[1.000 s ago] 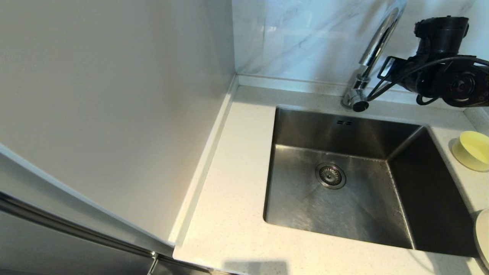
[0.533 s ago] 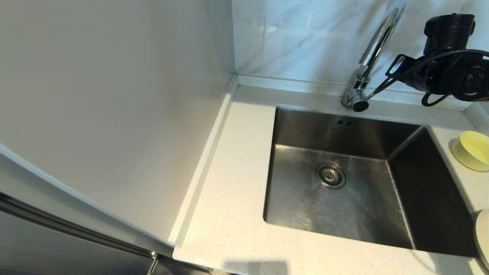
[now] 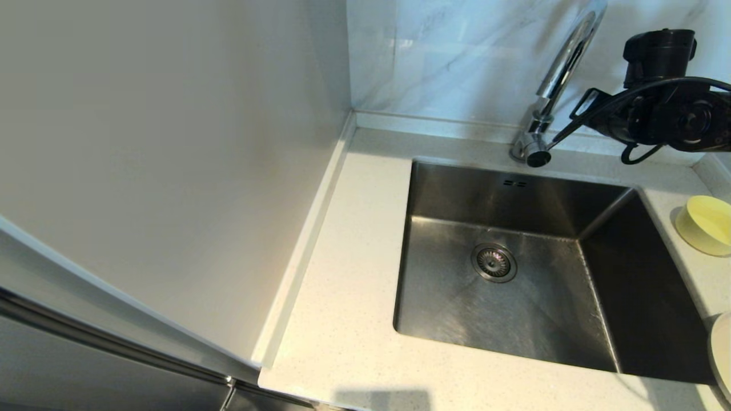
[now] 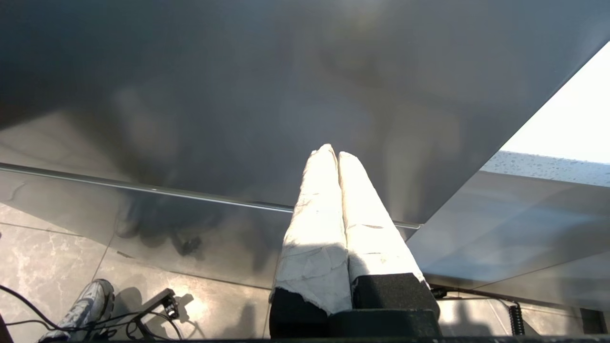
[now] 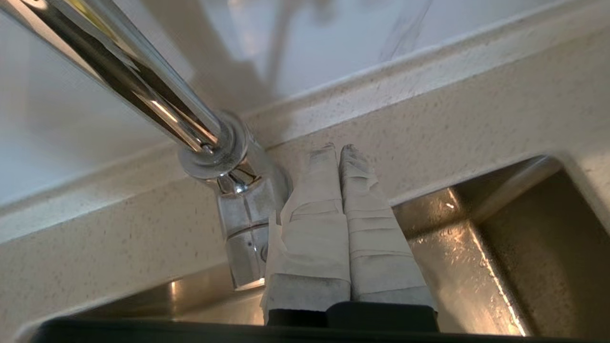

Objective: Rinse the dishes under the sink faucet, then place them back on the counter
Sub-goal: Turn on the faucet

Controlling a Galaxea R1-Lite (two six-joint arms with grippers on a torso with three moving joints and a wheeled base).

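The chrome gooseneck sink faucet (image 3: 562, 63) rises from its round base (image 3: 528, 147) behind the steel basin (image 3: 502, 308); no water shows. My right arm (image 3: 657, 111) hangs just right of the faucet. In the right wrist view my right gripper (image 5: 338, 150) is shut and empty, its taped fingers (image 5: 310, 224) right beside the faucet body (image 5: 245, 224), tips over the counter's back strip. The pale-yellow bowl (image 3: 705, 224) sits on the counter (image 3: 342, 285) at far right. The off-white plate (image 3: 721, 354) peeks in at the right edge. The chopsticks are out of view. My left gripper (image 4: 332, 152) is shut and parked low.
A tall pale wall panel (image 3: 171, 171) closes off the counter's left side. A marble backsplash (image 3: 457, 51) stands behind the faucet. The basin has a round drain (image 3: 494, 262) in its floor. The left gripper hangs beside a dark cabinet front (image 4: 238, 95) above the floor.
My right arm drifted right, away from the faucet, then came back left and slightly lower. Bowl, plate and faucet stay where they were.
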